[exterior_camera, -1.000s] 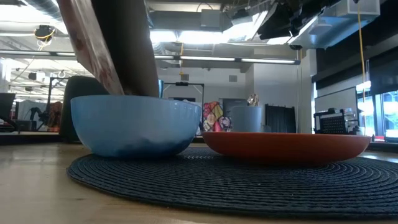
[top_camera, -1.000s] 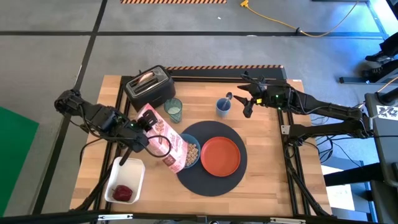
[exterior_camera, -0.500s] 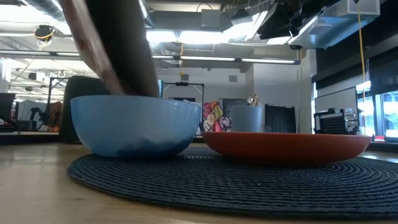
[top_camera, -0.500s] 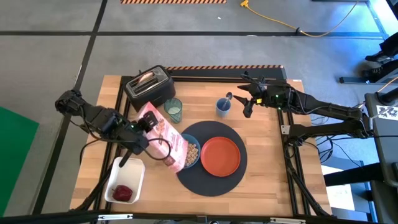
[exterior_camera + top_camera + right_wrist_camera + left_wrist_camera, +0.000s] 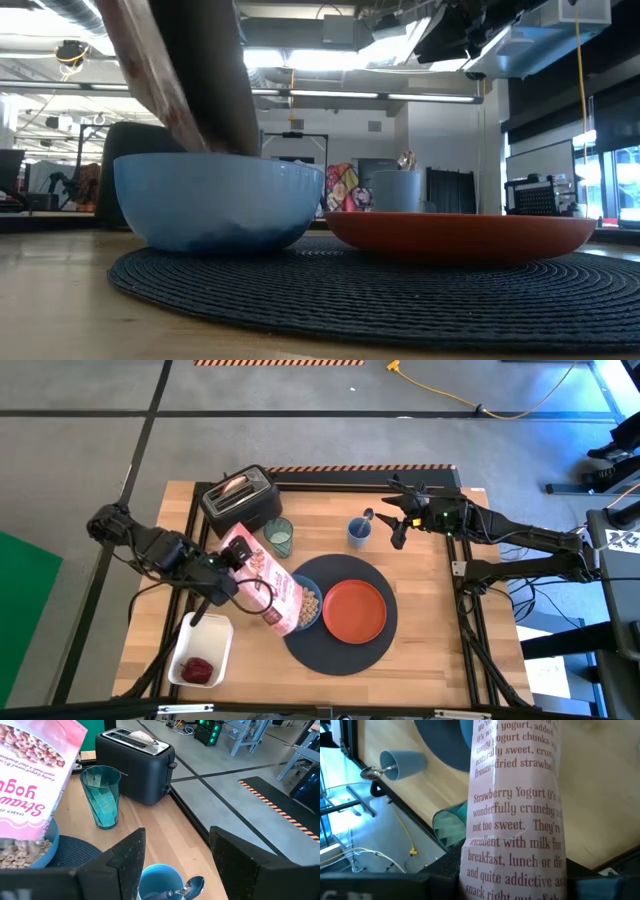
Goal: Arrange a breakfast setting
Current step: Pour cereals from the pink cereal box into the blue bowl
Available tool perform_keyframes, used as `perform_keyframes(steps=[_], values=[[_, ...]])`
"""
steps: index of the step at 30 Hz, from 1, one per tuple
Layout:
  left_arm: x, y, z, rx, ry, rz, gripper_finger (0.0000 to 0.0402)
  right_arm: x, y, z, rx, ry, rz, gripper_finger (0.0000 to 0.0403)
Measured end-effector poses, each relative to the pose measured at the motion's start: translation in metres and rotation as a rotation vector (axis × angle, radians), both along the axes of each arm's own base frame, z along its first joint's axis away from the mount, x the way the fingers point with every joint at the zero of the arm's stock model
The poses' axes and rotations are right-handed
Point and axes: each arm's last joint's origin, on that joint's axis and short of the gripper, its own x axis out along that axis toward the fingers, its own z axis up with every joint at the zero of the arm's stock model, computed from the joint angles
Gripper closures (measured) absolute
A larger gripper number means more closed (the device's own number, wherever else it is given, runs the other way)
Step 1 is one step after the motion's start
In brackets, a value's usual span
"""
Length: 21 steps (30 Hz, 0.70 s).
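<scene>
Half your setting looked done: mat [image 5: 338, 622], bowl [image 5: 306, 603] and plate [image 5: 353, 610] were laid. Your left hand [image 5: 232, 575] held the cereal bag [image 5: 268, 584], tipped over the bowl. The tumbler [image 5: 279, 537] and spoon [image 5: 368, 516] waited on the far table; your right hand [image 5: 397, 528] hovered wide above the spoon's cup [image 5: 358, 532].

The space above the small blue bowl [image 5: 306, 604] is blocked by the tilted cereal box [image 5: 262, 580]. The orange plate [image 5: 353, 610] is left open from above. Bare wood is seen between green tumbler [image 5: 280, 537] and blue cup [image 5: 358, 531].
</scene>
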Motion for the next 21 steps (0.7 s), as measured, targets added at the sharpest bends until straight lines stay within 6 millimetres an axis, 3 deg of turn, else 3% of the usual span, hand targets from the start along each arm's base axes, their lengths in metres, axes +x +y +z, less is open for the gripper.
perform_keyframes(steps=[21], values=[[-0.024,0.016,0.016,-0.099,-0.089,0.059,0.0262,0.000,0.000,0.000,0.001,0.002,0.000,0.0191]])
